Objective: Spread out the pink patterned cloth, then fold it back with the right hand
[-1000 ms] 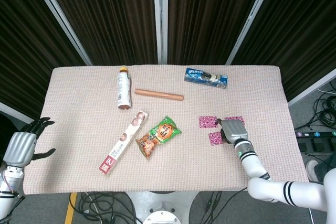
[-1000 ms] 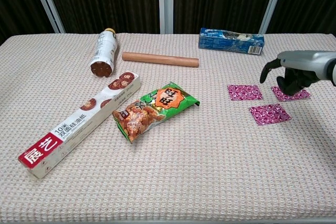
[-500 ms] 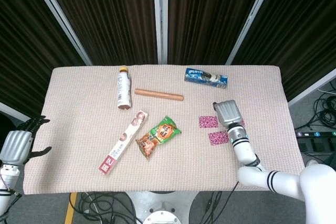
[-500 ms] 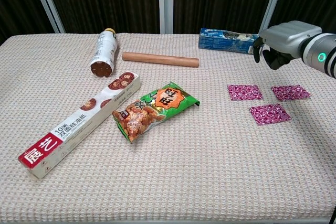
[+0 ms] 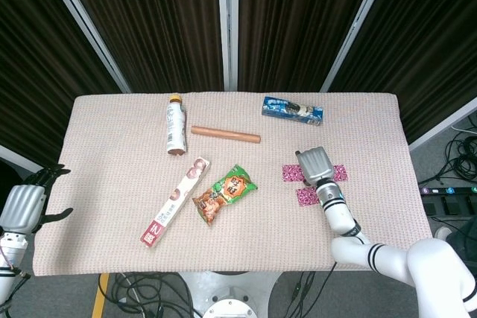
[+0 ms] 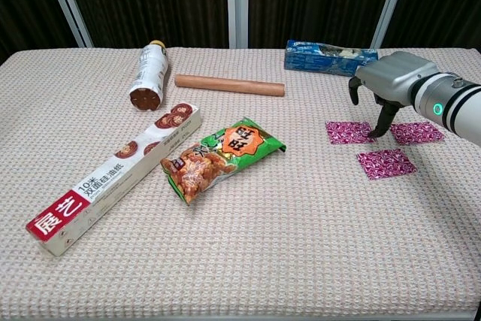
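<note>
Three small pink patterned cloth squares lie on the right of the table: a left one [image 6: 348, 132] [image 5: 292, 173], a right one [image 6: 415, 132] [image 5: 340, 173] and a nearer one [image 6: 385, 163] [image 5: 307, 196]. My right hand [image 6: 385, 80] [image 5: 314, 164] hovers over the left square's right edge, fingers [image 6: 380, 120] arched downward and apart, holding nothing. One fingertip reaches close to that square; contact cannot be told. My left hand [image 5: 26, 206] stays off the table's left edge with fingers spread and nothing in it, seen only in the head view.
A bottle [image 6: 146, 74] lies at the back left beside a wooden stick [image 6: 229, 84]. A blue packet [image 6: 331, 58] sits at the back right. A green snack bag [image 6: 222, 157] and a long box [image 6: 116, 178] lie mid-left on the woven tablecloth [image 6: 301, 246].
My right hand lifted off the right square, swung back and left, and now has come down over the left square. The left hand barely shifted.
</note>
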